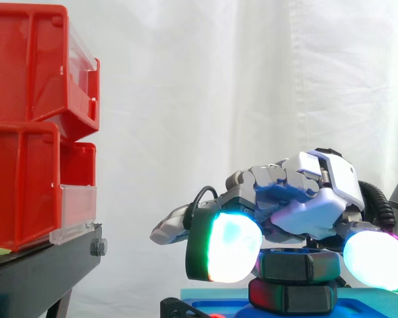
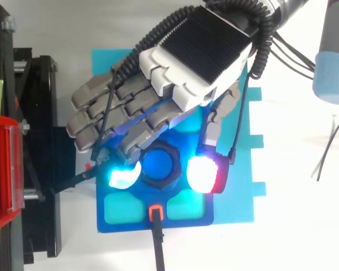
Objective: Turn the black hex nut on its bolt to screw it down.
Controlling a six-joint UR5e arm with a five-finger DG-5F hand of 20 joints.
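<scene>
The hand (image 2: 198,51) has the black hex nut (image 1: 298,265) between glowing pads, not pinching it. The nut sits just above the lower hex base (image 1: 292,297), so probably few turns remain.

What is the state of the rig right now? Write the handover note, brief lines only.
Hand: curled over the black hex nut, with glowing pads on opposite sides not pinching it.
Nut: on the blue bolt in the blue fixture. In the side view it sits right on a second dark hex piece.
Done: the nut is between the pads, not grasped. How far down it is screwed, cannot tell.
Left: grasp the nut, turn it down, then release.
</scene>
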